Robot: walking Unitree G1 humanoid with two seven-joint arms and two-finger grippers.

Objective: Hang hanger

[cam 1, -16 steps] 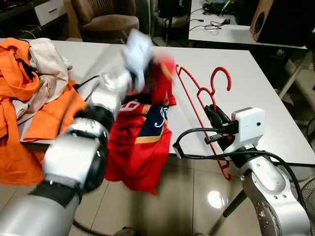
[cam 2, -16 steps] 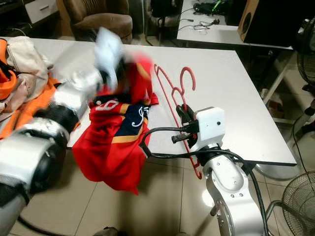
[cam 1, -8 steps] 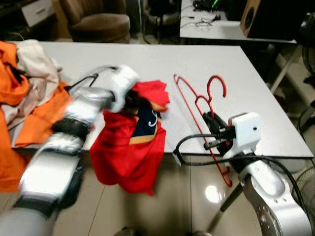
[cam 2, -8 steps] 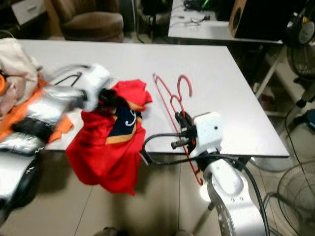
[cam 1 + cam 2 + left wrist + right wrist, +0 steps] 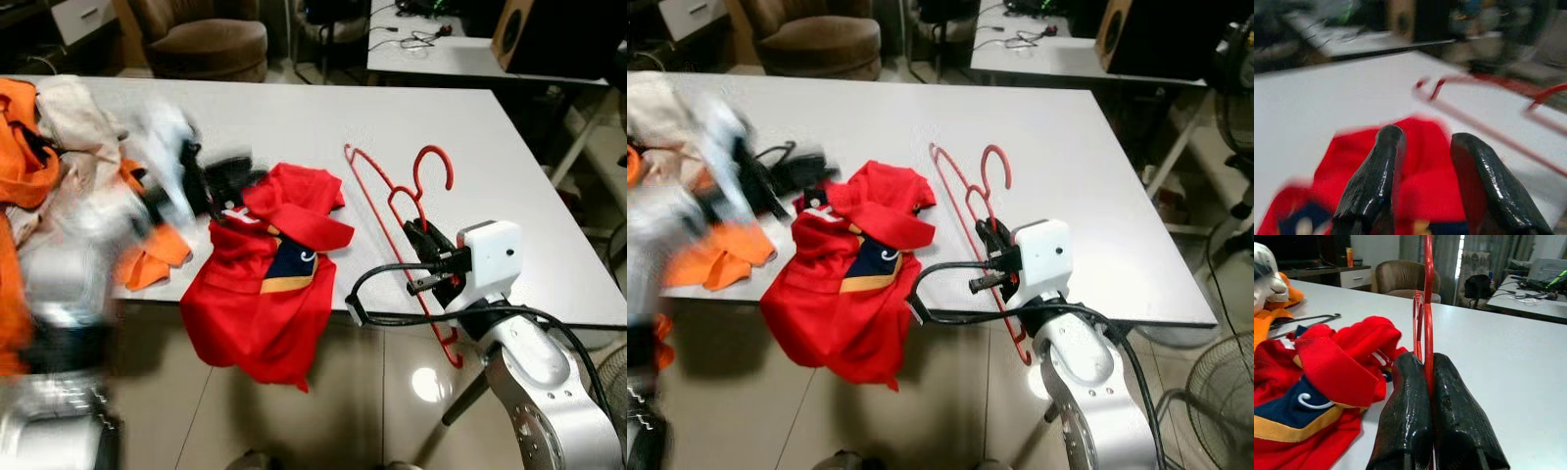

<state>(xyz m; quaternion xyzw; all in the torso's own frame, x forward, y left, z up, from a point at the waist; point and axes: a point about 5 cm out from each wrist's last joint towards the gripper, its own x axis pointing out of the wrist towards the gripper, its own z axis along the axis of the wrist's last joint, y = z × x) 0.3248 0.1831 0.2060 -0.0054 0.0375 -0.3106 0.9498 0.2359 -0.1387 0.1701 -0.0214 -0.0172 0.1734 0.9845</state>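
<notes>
1. Right gripper reaches in low over the near edge of the white table, fingers pinched tight on the red hanger.
2. The hanger is held upright on edge, hook pointing up, long side running out past the table edge.
3. Left gripper, fingers apart, hovers by the red jersey.

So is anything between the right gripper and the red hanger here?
Nothing visible. The right gripper is shut on the red hanger; the wrist view shows the wire pinched between its fingers. The red shirt lies beside it on the table, clear of the grip.
</notes>
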